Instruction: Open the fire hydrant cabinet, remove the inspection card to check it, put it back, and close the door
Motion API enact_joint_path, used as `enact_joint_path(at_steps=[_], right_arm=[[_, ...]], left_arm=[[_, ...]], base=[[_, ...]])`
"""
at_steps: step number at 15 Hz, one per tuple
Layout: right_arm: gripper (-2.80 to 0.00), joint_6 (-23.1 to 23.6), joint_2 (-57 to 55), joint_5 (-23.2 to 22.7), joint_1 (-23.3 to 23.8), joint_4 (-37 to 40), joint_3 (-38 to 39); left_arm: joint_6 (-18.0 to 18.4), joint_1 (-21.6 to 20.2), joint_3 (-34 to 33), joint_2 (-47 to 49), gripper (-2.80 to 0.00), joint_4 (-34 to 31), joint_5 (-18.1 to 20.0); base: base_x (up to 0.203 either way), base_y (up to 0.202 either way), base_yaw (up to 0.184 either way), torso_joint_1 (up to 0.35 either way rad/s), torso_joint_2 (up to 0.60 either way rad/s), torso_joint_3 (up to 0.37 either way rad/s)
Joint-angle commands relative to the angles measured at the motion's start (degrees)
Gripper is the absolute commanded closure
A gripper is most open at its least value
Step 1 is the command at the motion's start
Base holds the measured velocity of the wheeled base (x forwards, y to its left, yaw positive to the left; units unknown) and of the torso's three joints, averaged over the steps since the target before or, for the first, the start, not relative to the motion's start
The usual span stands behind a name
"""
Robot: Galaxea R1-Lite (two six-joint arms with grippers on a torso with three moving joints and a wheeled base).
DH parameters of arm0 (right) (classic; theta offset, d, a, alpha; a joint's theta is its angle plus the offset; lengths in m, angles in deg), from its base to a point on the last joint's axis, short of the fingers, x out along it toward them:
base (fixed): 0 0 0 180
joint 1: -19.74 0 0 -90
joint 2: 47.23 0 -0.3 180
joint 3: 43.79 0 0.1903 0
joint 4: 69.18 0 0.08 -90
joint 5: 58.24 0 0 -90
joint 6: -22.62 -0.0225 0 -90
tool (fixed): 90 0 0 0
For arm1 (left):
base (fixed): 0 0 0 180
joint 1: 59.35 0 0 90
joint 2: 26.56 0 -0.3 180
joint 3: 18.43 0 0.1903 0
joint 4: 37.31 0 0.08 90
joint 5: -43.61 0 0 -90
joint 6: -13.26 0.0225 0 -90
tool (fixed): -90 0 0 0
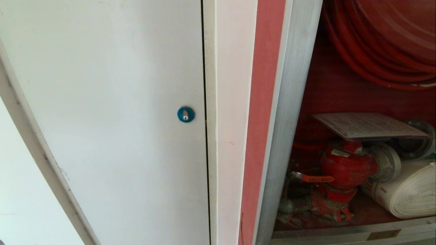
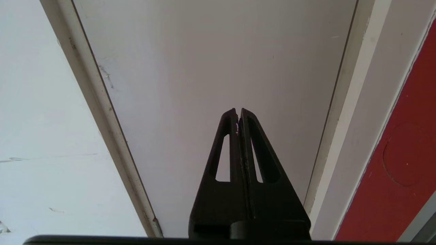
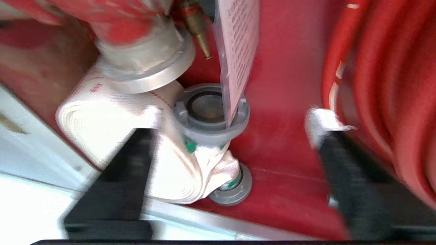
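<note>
The fire hydrant cabinet (image 1: pixel 293 102) stands open at the right of the head view, showing its red hose reel (image 1: pixel 385 41), red hydrant valve (image 1: pixel 344 166) and white rolled hose (image 1: pixel 405 194). The inspection card (image 1: pixel 368 125) lies flat on top of the valve. In the right wrist view the card (image 3: pixel 238 51) shows edge-on, its lower corner resting on a grey hose coupling (image 3: pixel 211 112). My right gripper (image 3: pixel 236 119) is open in front of the cabinet, short of the card, with nothing between its fingers. The left gripper (image 2: pixel 239 110) is shut and empty. The white door is in view.
A plain white panel door (image 1: pixel 102 102) with a blue round lock (image 1: pixel 186 114) fills the left of the head view; the left gripper points at it. A silver sill (image 1: pixel 351 231) runs along the cabinet's bottom edge. A brass nozzle (image 3: pixel 199 30) hangs beside the card.
</note>
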Motion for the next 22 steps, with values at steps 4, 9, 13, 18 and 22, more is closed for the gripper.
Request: enact_joint_path(at_steps=[4, 9, 13, 18, 22], right_arm=[[0.00, -15.98, 8.75, -1.43, -0.02, 3.03, 1.18], [0.00, -47.60, 10.45, -6.82, -0.01, 3.37, 2.12], [0.00, -69.07, 15.74, -10.22, 0.05, 3.19, 7.23], [0.00, -69.68, 28.98, -13.35, -0.02, 3.65, 19.50], [0.00, -73.80, 37.65, -13.26, -4.46, 3.40, 28.31]], left_arm=[[0.01, 0.01, -1.32, -0.01, 0.00, 0.06, 0.03], [0.01, 0.01, -1.32, -0.01, 0.00, 0.06, 0.03], [0.01, 0.01, -1.31, -0.01, 0.00, 0.06, 0.03], [0.01, 0.01, -1.25, -0.01, 0.00, 0.06, 0.03], [0.01, 0.01, -1.25, -0.01, 0.00, 0.06, 0.03]], base=[[0.000, 0.000, 0.000, 0.000, 0.00, 0.000], [0.000, 0.000, 0.000, 0.000, 0.00, 0.000], [0.000, 0.000, 0.000, 0.000, 0.00, 0.000], [0.000, 0.000, 0.000, 0.000, 0.00, 0.000], [0.000, 0.000, 0.000, 0.000, 0.00, 0.000]])
